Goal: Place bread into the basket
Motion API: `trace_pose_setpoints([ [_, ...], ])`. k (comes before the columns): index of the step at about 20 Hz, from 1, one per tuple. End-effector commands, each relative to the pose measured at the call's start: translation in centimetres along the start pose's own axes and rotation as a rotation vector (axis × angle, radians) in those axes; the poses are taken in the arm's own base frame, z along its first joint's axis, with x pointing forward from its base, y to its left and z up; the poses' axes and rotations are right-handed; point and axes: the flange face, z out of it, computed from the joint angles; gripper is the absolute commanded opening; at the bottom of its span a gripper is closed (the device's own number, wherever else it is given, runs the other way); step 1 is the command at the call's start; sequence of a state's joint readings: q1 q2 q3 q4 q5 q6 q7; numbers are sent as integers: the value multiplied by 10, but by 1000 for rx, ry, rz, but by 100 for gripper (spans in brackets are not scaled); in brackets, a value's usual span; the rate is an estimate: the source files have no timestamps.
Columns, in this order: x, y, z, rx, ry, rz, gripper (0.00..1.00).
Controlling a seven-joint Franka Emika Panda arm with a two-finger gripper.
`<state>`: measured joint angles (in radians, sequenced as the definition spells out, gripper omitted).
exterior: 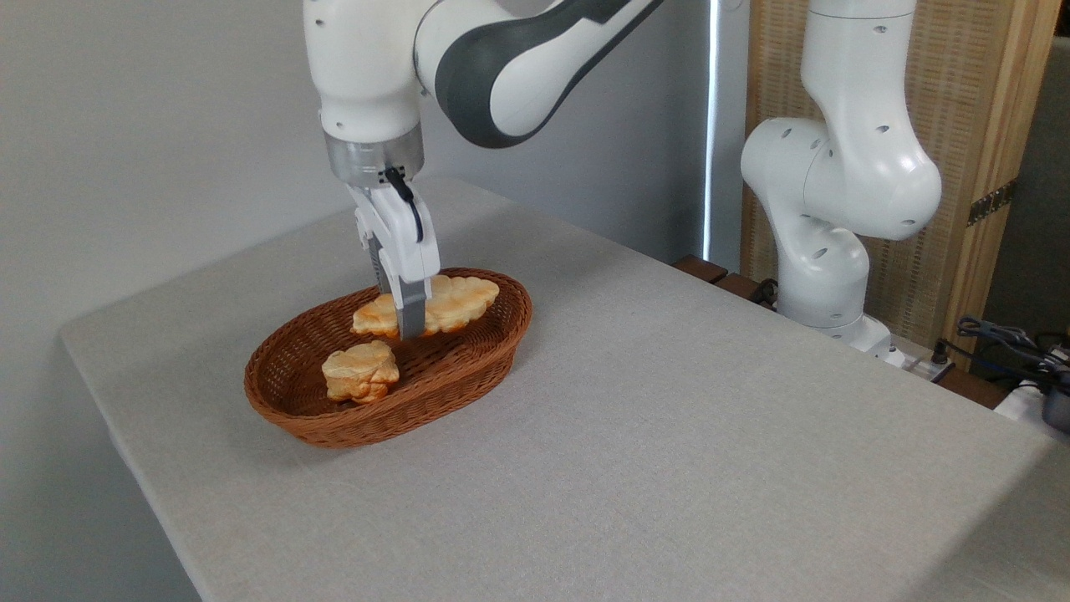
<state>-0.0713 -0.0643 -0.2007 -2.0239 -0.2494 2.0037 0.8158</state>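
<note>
Grey cloth: the table (pixel 635 451) is covered by it across the whole near foreground, with nothing else lying on the bare part.
Basket: one reddish-brown wicker basket (pixel 334 426) is set on the left part of the table, well apart from the right edge.
Small bun: one pale, lumpy bun (pixel 361 372) is seen lying inside the basket, toward its near side.
Bread: one long golden-brown loaf, the bread (pixel 456 303), is held level over the far half of the basket, above the floor of it; its right tip is seen just inside the far rim. Whether any part touches the wicker cannot be told.
Gripper: the gripper (pixel 407 322) is pointed downward and is pinched on the bread near its middle; part of the loaf is hidden behind the near finger.
Arm: one white and dark grey arm (pixel 501 58) is reached in from the upper right.
Background: cables (pixel 1003 339) are seen at the far right, and a wooden screen (pixel 986 125) is stood behind the arm's base.
</note>
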Motion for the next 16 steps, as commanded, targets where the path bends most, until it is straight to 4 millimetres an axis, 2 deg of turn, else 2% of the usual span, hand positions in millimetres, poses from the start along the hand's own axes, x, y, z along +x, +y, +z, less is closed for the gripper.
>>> trace_pose_setpoints([
  [1, 3, -4, 2, -9, 17, -15, 100],
  [10, 4, -3, -1, -1, 17, -9, 100],
  [16, 17, -10, -48, 120, 33, 30, 100],
])
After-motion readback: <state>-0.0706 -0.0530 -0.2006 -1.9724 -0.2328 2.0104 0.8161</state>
